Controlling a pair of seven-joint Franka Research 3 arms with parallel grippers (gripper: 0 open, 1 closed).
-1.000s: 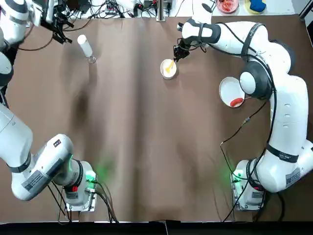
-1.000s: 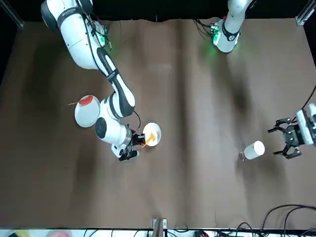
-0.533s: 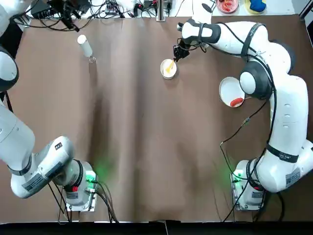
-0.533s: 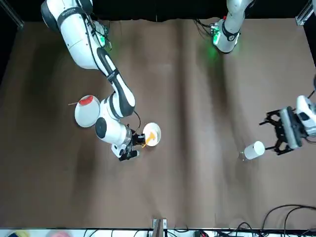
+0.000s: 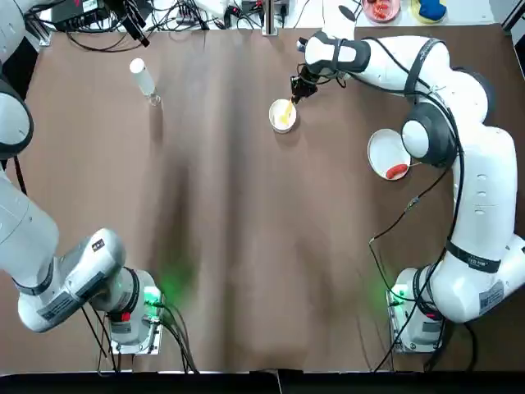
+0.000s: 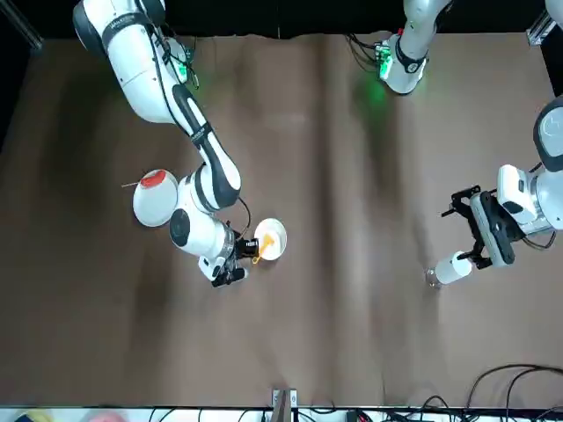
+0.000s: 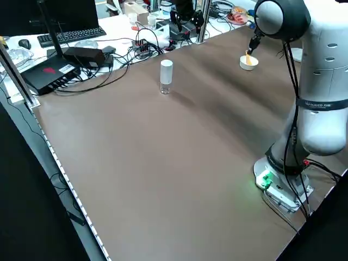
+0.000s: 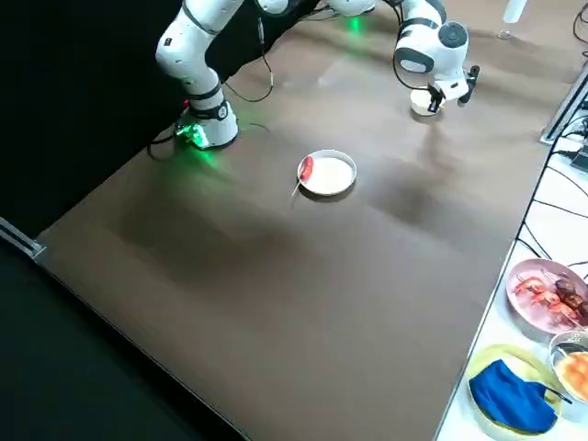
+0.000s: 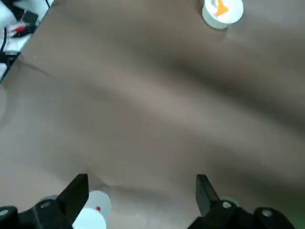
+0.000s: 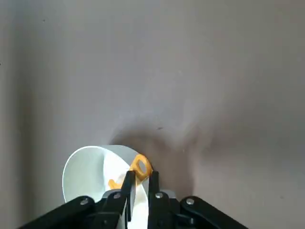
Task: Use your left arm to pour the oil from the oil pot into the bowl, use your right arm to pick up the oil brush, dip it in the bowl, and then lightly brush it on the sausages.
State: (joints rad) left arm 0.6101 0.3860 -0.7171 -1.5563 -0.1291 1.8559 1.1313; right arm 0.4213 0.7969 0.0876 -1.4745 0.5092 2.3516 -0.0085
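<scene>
Taking 12 o'clock as the far side in the top view, we have the oil pot point(image 7: 166, 72) upright at about 10 o'clock on the table point(image 5: 246, 246), the bowl point(image 5: 279, 121) near 12, and the white plate point(image 5: 382, 153) at 2, with the sausages point(image 5: 397, 171) at its 5 o'clock edge.

Our left gripper point(image 9: 143, 179) is above the table near the pot, its 2 fingers spread wide with nothing between them; the pot shows beside 1 of them. We judge the step in hand to be the approach for the grasp. We should centre the pot between both fingers before lowering, keep the wrist square to its upright sides, and close gently around the body: a slim bottle tips easily if 1 finger lands on the cap point(image 6: 461, 264).

Our right gripper point(image 10: 142, 173) is at the bowl's 1 o'clock side, its 2 fingers nearly together on the handle of the oil brush point(image 10: 143, 164). We do best to hold it steady there, leaving the bowl's 10 o'clock side free for pouring.
</scene>
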